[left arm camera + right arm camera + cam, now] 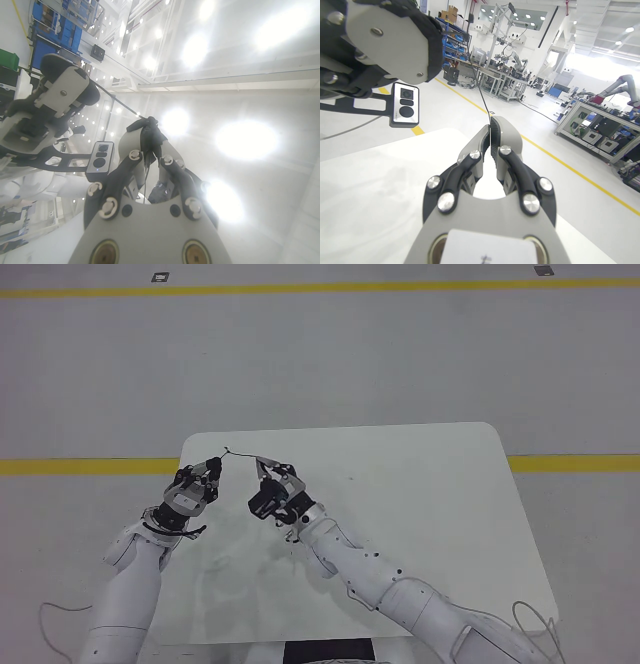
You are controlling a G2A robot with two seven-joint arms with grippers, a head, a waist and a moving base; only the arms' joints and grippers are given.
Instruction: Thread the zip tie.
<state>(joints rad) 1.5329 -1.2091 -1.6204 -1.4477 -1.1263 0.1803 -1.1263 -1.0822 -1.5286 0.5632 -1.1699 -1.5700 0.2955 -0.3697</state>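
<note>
A thin black zip tie [235, 452] hangs in the air above the white table's [420, 504] far left corner, stretched between both grippers. My left gripper [208, 469] is shut on one end; in the left wrist view the strap [120, 101] runs from its closed fingertips [147, 125] across to the right gripper [75, 85]. My right gripper [265, 467] is shut on the other end. In the right wrist view the strap [476, 75] rises from its closed tips [490, 127] up to the left gripper [432, 35], bending sharply there.
Both grippers sit close together near the table's far left edge [190, 449]. Bare tabletop [430, 544] stretches to the right and toward the front. Yellow floor lines [560, 463] run beyond the table, with workbenches [590, 125] far off.
</note>
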